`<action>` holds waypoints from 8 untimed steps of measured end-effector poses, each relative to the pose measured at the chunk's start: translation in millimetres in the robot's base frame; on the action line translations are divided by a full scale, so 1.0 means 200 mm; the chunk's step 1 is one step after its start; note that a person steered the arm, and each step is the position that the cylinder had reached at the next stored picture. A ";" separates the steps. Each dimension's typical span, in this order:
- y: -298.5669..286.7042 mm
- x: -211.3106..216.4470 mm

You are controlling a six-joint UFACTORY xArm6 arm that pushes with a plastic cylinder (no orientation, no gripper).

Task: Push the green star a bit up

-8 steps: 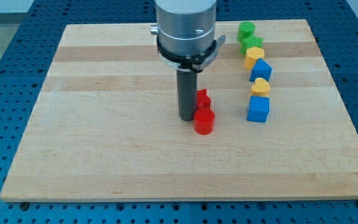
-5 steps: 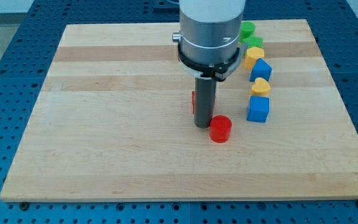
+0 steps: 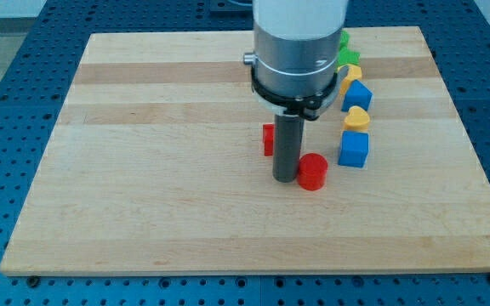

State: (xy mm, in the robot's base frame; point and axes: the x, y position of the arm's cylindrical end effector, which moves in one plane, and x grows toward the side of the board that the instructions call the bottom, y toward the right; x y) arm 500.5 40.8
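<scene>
The red cylinder [image 3: 312, 172] was taken as the landmark. My tip [image 3: 285, 178] was found touching it on the view's left side, the rod standing upright on the wooden board [image 3: 143, 170]. No pincer was carried by the arm — only the plain rod — so nothing could be spread or pressed shut. A second red block [image 3: 268, 139], its shape largely hidden behind the rod, was seen above and to the left of the cylinder. To the cylinder's right, just beside it, a blue cube [image 3: 353, 149] was placed, with a yellow heart [image 3: 357, 118] above that, then another blue block [image 3: 358, 93] and a yellow block [image 3: 350, 75]. The green star [image 3: 348, 56] was seen far above the cylinder and to its right — partly hidden by the arm's body — and well apart from my tip.
</scene>
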 end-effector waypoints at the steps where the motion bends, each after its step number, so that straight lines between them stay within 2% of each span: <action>1: 0.06 0.00; 2: 0.17 0.00; 8: 0.29 0.00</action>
